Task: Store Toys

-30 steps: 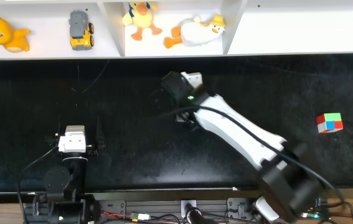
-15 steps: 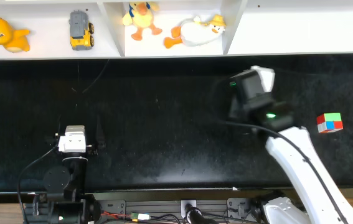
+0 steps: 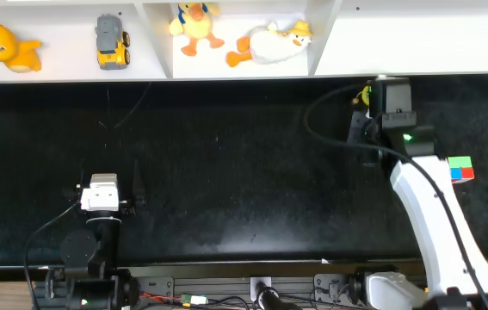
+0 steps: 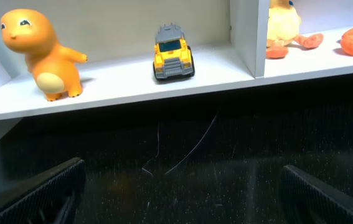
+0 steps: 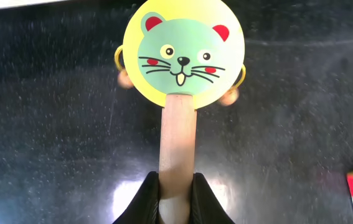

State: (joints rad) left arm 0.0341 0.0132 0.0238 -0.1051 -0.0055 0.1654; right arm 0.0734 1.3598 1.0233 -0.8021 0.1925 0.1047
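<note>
Black, speckled tabletop point(image 3: 226, 189) with a white shelf unit point(image 3: 416, 43) and upright dividers point(image 4: 249, 37) along its far edge

Faces a white shelf point(image 4: 120, 81) beyond the jaws.
Shelf holds yellow truck point(image 4: 173, 53) straight ahead, orange figure point(image 4: 39, 53) off to one side.

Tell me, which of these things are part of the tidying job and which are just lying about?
Part of the job: cat-face rattle, held by the right gripper; colour cube on the black table; white shelf holding orange figure, yellow truck, yellow duck and white duck.
Just lying about: left gripper, open over the table; cables along the table's near edge.
</note>
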